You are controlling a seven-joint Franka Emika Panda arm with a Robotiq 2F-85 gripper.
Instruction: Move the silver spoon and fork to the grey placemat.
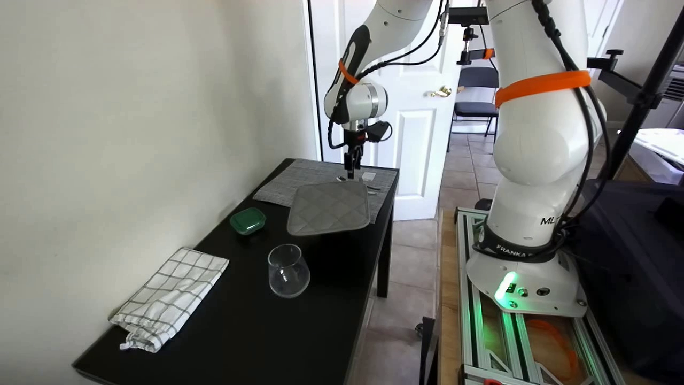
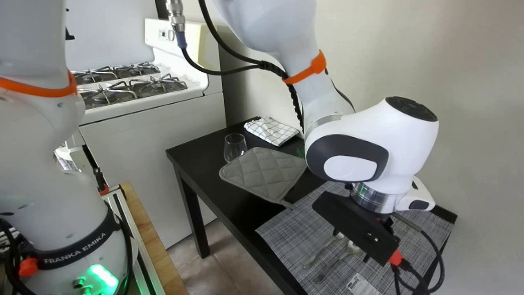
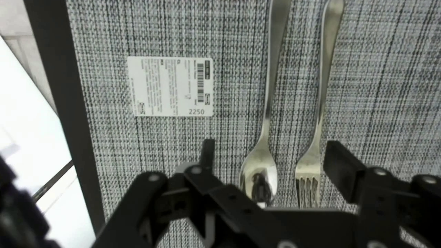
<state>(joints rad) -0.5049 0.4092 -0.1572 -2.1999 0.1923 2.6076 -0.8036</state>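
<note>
The black table [image 1: 256,342] runs under the grey placemat [image 3: 379,69], keeping it flat. Over the placemat hangs my gripper [image 3: 269,151], jaws wide apart, holding nothing, I judge so as to clear both utensils. The silver spoon [image 3: 269,96] and fork [image 3: 321,100] lie on the placemat, side by side without touching, set out as for a meal, so I think the move is done. The white label [image 3: 170,86], also on the placemat, is probably its maker's tag.

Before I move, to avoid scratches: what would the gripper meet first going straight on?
Probably the spoon or fork, both framed by the open gripper in the wrist view; depth is unclear, so it could reach the woven grey mat beneath them first.
</note>
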